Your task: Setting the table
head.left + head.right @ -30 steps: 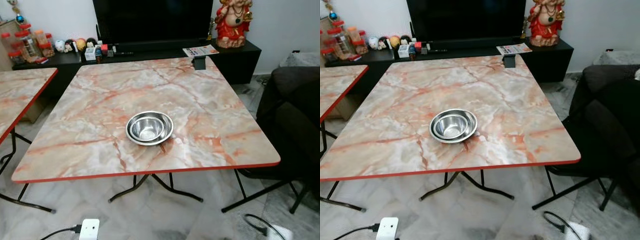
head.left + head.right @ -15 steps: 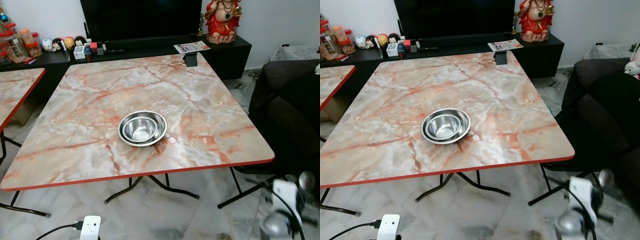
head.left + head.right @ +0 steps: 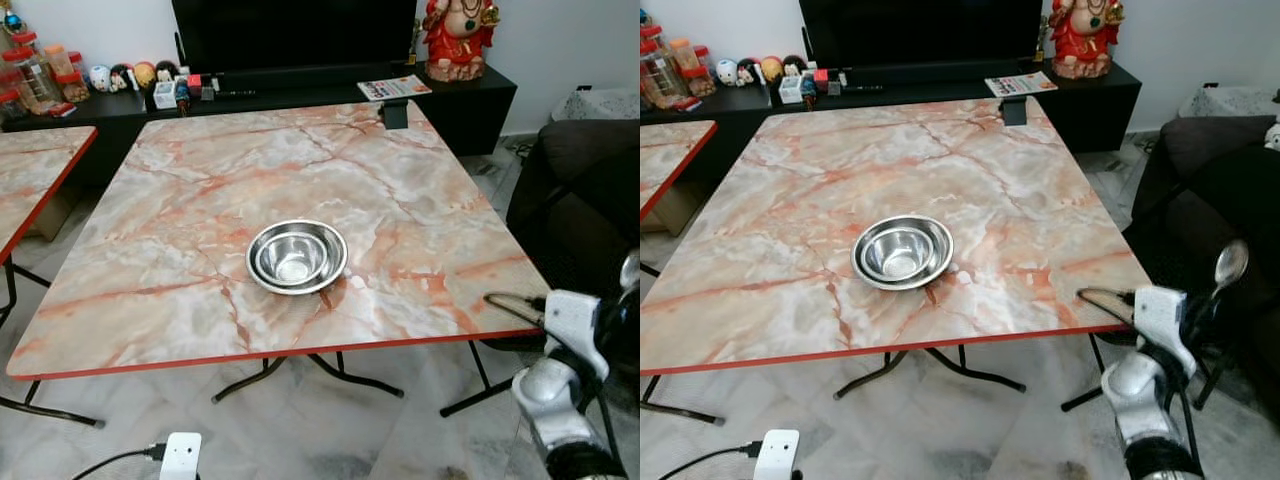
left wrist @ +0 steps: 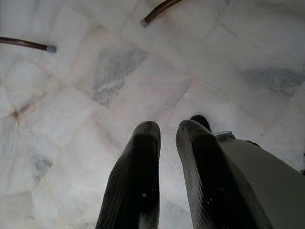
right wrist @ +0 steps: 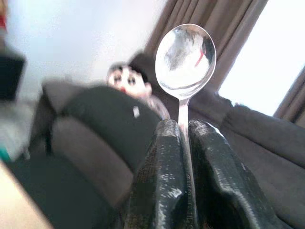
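Right now my right gripper (image 5: 183,129) is clenched on the spoon (image 5: 185,58), pinching the thin handle just below the bowl end, which sticks up past the fingertips. From the head camera the spoon (image 3: 1230,264) rides at about 4 o'clock of the table (image 3: 790,290), off its near right corner and over the floor, beside the dark sofa (image 3: 1230,190).

Handling guess: light, stiff, polished metal, so slippery; a thin handle can pivot between two pads. I'd keep the pinch tight and low and set it down flat.

The steel bowl (image 3: 902,252) sits slightly toward 6 o'clock of table centre; the spoon probably belongs beside it.

The right wrist view gives the actual grip, which the head views leave too small to judge. The head views give table and bowl placement.

My left gripper (image 4: 167,131) hangs idle over the marble floor (image 4: 71,95), fingers nearly together, holding nothing.
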Available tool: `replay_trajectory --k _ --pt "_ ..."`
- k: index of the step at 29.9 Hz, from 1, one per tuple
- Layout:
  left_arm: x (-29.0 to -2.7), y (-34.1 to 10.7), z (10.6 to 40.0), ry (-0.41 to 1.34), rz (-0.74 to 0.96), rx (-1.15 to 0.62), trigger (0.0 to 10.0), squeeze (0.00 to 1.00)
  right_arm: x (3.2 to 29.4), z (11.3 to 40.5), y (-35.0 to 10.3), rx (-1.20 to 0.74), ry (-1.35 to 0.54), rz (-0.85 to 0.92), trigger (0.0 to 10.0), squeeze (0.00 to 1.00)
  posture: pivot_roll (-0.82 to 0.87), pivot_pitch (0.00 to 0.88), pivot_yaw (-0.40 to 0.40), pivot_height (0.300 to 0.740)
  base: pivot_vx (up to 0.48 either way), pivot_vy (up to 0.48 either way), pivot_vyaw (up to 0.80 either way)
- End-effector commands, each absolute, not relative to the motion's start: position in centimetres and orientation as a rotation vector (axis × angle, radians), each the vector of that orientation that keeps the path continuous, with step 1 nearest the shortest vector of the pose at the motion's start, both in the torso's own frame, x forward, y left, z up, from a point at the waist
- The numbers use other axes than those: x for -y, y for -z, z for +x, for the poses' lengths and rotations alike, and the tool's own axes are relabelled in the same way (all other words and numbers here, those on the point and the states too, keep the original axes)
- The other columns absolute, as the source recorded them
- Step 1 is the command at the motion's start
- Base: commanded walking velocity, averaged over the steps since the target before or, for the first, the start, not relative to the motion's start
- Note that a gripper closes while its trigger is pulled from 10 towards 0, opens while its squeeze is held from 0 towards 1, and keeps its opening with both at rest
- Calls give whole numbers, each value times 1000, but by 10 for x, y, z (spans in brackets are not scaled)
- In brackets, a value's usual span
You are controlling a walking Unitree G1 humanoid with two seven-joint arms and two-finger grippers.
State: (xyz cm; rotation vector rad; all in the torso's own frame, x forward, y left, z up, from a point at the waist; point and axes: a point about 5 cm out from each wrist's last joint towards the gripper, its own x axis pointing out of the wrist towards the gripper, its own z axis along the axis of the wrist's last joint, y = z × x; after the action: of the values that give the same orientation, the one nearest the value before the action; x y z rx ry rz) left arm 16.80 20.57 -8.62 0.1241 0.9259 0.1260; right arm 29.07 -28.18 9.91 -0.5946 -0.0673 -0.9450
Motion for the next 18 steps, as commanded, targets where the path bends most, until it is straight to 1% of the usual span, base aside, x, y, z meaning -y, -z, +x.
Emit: replay_trajectory --k 1,2,4,5,6,7,8,9,10,11,13,14,16,18 --pt "-205 87 165 -124 129 -932 10000 0 273 305 -118 129 889 -555 10000 0 -55 0 32 732 0 0 0" --pt "-205 87 166 -125 129 -932 10000 0 267 312 -122 128 837 -533 10000 0 -55 0 32 732 0 0 0" --pt "-205 87 166 -124 128 -930 10000 0 249 331 -118 58 658 -415 10000 0 -57 0 31 732 0 0 0" --pt "-204 87 167 -124 128 -930 10000 0 237 338 -112 -5 572 -299 10000 0 -58 0 30 732 0 0 0" --pt "-204 87 167 -124 127 -929 10000 0 229 342 -109 -42 520 -220 10000 0 -56 0 29 732 0 0 0" --pt "-204 87 167 -125 126 -929 10000 0 214 349 -102 -107 436 -107 10000 0 -47 0 25 732 0 0 0" --pt "-204 87 167 -127 124 -929 10000 0 202 352 -101 -123 369 -104 10000 0 -44 0 24 732 0 0 0" --pt "-204 87 167 -127 124 -929 10000 0 202 352 -101 -123 369 -104 10000 0 -44 0 24 732 0 0 0" --pt "-203 87 167 -130 122 -928 10000 0 194 355 -101 -131 323 -92 10000 0 -38 0 21 732 0 0 0" --pt "-204 87 168 -135 120 -927 10000 0 179 359 -100 -160 248 -22 10000 0 -33 0 19 732 0 0 0" --pt "-204 86 168 -141 118 -925 10000 0 168 362 -101 -175 208 27 10000 0 -29 0 15 732 0 0 0" --pt "-206 86 168 -144 120 -926 10000 0 158 366 -101 -197 149 34 10000 0 -25 0 13 732 0 0 0" --pt "-206 86 168 -145 120 -926 10000 0 156 366 -101 -202 139 29 10000 0 -22 0 13 732 0 0 0" --pt "-207 86 167 -148 122 -926 10000 0 149 369 -100 -219 95 42 10000 0 -15 0 9 732 0 0 0"
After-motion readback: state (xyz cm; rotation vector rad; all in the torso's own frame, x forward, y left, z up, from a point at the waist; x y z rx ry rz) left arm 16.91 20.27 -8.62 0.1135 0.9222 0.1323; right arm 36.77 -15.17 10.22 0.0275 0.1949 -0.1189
